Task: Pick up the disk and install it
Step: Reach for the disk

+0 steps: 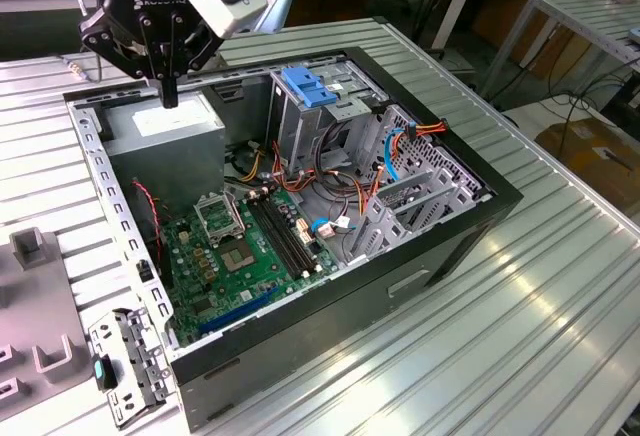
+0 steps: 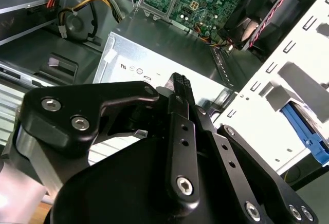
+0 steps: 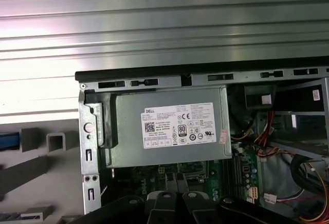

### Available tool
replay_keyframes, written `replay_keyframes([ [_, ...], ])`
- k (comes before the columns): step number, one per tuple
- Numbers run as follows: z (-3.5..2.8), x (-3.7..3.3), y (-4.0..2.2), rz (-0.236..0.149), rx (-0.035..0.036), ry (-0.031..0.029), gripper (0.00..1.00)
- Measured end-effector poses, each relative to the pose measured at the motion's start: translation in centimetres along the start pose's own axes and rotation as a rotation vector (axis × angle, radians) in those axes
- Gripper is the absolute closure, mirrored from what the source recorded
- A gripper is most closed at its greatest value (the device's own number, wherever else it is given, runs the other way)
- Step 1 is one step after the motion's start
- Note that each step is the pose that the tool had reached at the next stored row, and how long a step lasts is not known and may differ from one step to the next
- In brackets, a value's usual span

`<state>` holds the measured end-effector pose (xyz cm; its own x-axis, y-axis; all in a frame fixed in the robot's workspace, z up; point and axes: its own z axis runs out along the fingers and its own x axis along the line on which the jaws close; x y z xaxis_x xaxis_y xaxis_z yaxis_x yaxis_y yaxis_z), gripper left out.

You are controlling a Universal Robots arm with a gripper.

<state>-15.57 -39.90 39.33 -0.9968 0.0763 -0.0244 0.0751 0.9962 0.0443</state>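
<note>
Saw black gripper point(image 1: 170, 94) hanging above grey metal box w/ white sticker point(image 1: 165, 128), toward the exterior view's left, inside open black computer case point(image 1: 470, 231) on ribbed metal desk point(image 1: 520, 356). Found fingers point(image 2: 178, 98) pressed together in second wrist view, nothing pinched btwn them. Spotted flat blue-bracketed disk point(image 2: 308, 134) point(image 3: 7, 142) in both wrist views: blue edge outside case, just beyond perforated side rail point(image 3: 88, 152), by grey fixture blocks point(image 3: 36, 165), well apart from gripper. Couldn't make out silver face or label. Got from exterior view green motherboard point(image 1: 240, 256) and blue ribbed plastic tab point(image 1: 305, 86) atop grey drive cage point(image 1: 300, 131).
</note>
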Motion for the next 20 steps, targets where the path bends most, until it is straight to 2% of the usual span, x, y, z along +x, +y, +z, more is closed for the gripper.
replay_keyframes([
  [3,-0.01,0.54,-0.03,0.0,-0.0001,-0.0001,0.89],
  [7,-0.03,1.64,-0.07,0.0,-0.0001,-0.0001,0.89],
  [9,-0.06,2.35,-0.09,0.0,0.0,0.0001,0.89],
  [12,-0.08,4.05,-0.11,0.0,-0.0001,0.0,0.89],
  [14,-0.09,4.63,-0.1,0.0,-0.0001,0.0,0.89],
  [15,-0.1,5.14,-0.12,0.0,-0.0001,0.0,0.89],
  [20,-0.12,6.52,-0.19,0.0,0.0,0.0004,0.89],
])
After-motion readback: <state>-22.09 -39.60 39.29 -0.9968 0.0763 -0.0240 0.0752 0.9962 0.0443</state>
